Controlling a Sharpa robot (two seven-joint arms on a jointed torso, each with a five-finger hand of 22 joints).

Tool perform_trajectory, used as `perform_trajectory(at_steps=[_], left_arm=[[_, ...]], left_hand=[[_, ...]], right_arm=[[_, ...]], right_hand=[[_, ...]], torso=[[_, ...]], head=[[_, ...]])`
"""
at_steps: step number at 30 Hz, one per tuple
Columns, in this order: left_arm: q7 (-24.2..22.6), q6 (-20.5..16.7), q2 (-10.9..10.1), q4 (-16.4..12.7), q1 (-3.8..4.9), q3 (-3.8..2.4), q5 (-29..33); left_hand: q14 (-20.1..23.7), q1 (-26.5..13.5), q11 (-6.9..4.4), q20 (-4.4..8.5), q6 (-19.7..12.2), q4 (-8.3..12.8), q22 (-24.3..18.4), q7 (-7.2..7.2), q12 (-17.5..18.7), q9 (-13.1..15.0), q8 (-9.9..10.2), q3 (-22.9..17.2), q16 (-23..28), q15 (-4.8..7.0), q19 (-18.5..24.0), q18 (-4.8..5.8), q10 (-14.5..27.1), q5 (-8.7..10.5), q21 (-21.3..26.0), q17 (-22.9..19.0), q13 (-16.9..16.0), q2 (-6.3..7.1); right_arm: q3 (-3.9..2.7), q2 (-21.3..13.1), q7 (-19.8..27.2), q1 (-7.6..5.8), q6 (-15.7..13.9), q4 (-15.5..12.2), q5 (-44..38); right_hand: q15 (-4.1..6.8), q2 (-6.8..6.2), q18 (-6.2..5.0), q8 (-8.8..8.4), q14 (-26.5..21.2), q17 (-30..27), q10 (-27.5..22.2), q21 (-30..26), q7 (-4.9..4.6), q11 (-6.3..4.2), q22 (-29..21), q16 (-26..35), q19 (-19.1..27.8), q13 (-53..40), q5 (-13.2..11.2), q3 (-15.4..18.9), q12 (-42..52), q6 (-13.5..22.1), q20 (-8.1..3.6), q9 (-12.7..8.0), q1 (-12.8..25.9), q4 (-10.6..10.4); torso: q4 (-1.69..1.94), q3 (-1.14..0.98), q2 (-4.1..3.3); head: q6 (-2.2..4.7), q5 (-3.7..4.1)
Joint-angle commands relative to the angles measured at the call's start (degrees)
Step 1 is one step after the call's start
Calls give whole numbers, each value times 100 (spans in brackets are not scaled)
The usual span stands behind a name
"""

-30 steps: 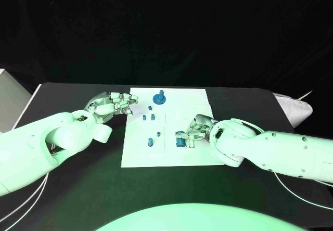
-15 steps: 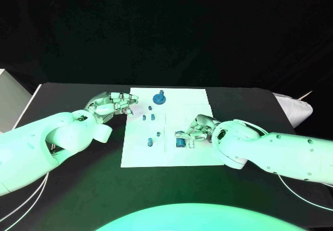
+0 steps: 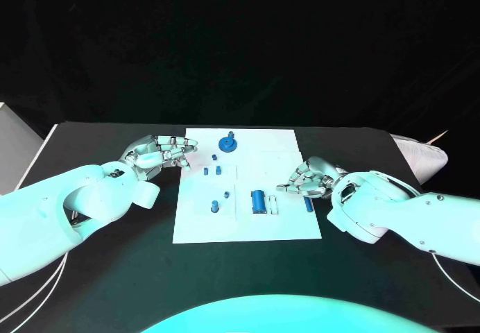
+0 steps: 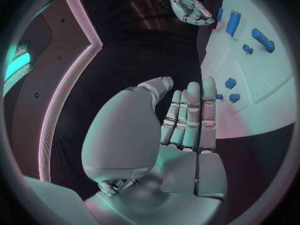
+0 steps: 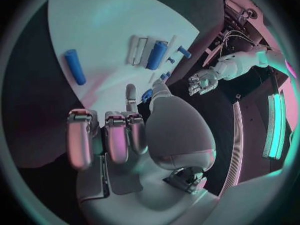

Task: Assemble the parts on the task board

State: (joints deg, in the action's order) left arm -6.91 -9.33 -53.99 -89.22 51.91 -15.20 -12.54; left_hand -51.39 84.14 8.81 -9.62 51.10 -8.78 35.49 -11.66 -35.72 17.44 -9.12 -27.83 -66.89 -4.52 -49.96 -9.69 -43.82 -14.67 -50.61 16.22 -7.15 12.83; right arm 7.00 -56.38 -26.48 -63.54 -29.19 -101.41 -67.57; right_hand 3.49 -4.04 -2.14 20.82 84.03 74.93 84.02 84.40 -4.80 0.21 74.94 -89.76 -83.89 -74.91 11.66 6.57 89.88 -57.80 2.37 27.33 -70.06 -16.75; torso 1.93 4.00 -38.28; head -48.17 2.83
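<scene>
Task board (image 3: 248, 229) lies mid-desk (image 3: 100, 277), white on black. Left hand (image 3: 158, 152) hovers at board's left edge, near far corner; fingers nearly straight side by side, holding nothing, per left wrist view (image 4: 187, 120). Right hand (image 3: 308, 177) sits over board's right edge, fingers bent but apart, empty; right wrist view (image 5: 119, 135) shows nothing gripped. Long blue cylinder (image 3: 259, 202) lies on the board just left of right hand, beside a white rectangular frame. Another blue cylinder (image 3: 308, 206) lies at board's right edge below the right hand. Round blue part w/ peg (image 3: 229, 143) stands near far edge. Small blue pegs (image 3: 212, 169) near left hand, one more (image 3: 214, 205) lower left.
</scene>
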Motion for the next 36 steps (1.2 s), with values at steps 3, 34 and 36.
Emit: perform_trajectory(at_steps=[3,34,36], left_arm=[[-201,55,3,-21,-14,-5,91],[-217,66,-9,-25,-39,-6,111],[-216,67,-9,-25,-39,-6,111]], left_hand=[[-42,4,1,-19,-14,-41,-9,-39,-34,-6,-31,-5,23,-9,-35,-85,31,-28,32,-9,8,-33],[-42,2,0,-19,-17,-43,-9,-39,-37,-7,-30,-3,23,-9,-35,-85,27,-27,33,-9,8,-31],[-45,-4,-3,-19,-17,-49,-12,-36,-49,-8,-33,-4,22,-7,-36,-86,9,-27,38,-8,9,-35]], right_arm=[[-4,-306,519,-29,-40,54,260],[17,-424,-405,323,458,259,-772],[17,-416,-432,327,457,260,-810]], right_hand=[[-27,-58,80,-87,597,1507,598,15,-27,47,1146,-24,-442,-1509,-92,-43,12,72,27,-29,-453,22],[-10,-231,84,-102,597,1507,583,32,9,18,1167,-24,-449,-1494,-202,-263,-15,-144,22,-74,-600,-8],[-9,-230,83,-101,597,1507,583,30,12,16,1166,-24,-448,-1494,-197,-266,-15,-150,21,-74,-589,-9]], torso=[[-6,1,2],[6,4,-1],[2,4,-2]], head=[[18,77],[-15,171],[-17,166]])
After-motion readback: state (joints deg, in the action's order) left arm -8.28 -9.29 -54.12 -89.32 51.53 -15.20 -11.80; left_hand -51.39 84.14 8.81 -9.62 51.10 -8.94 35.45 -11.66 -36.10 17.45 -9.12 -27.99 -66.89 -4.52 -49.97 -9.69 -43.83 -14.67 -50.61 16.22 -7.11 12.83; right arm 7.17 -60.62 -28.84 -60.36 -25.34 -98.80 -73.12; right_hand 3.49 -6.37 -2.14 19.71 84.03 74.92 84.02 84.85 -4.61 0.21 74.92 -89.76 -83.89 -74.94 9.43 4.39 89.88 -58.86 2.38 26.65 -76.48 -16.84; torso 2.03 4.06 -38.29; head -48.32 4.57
